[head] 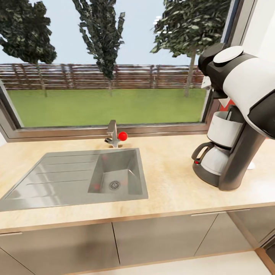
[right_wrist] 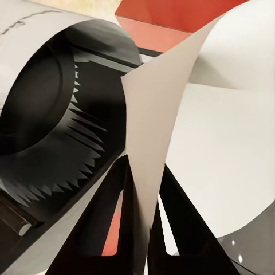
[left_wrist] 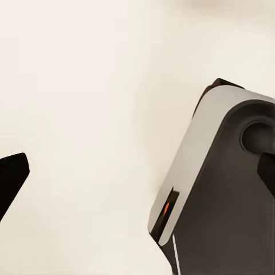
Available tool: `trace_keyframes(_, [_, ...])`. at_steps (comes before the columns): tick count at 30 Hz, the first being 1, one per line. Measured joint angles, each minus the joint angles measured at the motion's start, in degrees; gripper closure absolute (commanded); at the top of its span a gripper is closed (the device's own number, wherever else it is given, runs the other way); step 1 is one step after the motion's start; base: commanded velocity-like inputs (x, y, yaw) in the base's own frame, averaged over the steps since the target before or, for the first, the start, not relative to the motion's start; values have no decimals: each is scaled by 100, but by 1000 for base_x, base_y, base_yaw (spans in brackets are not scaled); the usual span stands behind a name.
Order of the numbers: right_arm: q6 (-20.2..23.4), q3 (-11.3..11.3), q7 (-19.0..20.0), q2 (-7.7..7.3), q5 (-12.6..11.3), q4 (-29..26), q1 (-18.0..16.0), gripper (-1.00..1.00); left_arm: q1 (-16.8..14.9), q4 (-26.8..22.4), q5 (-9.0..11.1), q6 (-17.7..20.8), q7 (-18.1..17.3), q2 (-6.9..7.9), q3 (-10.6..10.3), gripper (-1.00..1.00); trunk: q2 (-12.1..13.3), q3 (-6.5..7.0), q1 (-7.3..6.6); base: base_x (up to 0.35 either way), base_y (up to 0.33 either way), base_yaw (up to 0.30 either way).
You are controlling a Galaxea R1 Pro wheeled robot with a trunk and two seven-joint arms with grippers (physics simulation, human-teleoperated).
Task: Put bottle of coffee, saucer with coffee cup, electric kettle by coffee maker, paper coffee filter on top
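We saw R gripper (right_wrist: 143, 229) jaws pinched on paper coffee filter (right_wrist: 154, 132), right above coffee maker (head: 229, 152); L jaws' state unclear.

No readable text, brand, number or sign. Coffee maker (head: 229, 152), sink (head: 76, 179) and counter (head: 172, 183) carry no legible markings.
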Motion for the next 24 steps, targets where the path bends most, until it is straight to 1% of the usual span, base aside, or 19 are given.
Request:
trace_keyframes(9, [5, 8, 2, 25, 7, 0, 0, 100, 5, 0, 0, 0, 0, -9, 0, -100, -361, -162, 198, 0, 0, 0])
trace_keyframes(10, [6, 12, 2, 26, 11, 0, 0, 100, 6, 0, 0, 0, 0, -9, 0, -100, -363, -162, 198, 0, 0, 0])
trace_keyframes(13, [1, 13, 4, 27, 151, 0, 0, 100, 5, 0, 0, -1, 0, -9, -5, -100, -363, -162, 198, 0, 0, 0])
trace_keyframes(15, [4, 10, 8, 27, 294, 0, 0, 100, 4, 0, 0, -3, 0, -9, -7, -100, -363, -162, 198, 0, 0, 0])
trace_keyframes(16, [5, 7, 8, 27, 317, 0, 0, 100, 3, 0, 0, -4, 0, -9, -7, -100, -363, -162, 198, 0, 0, 0])
trace_keyframes(19, [7, 2, 10, 27, 375, 0, 0, 100, 4, 0, 0, -2, 0, -13, -8, -100, -482, -216, 264, 0, 0, 0])
trace_keyframes(24, [8, 1, 11, 24, 405, 0, 0, 100, 3, 0, 0, 0, 0, -17, -8, -100, -682, -306, 374, 0, 0, 0])
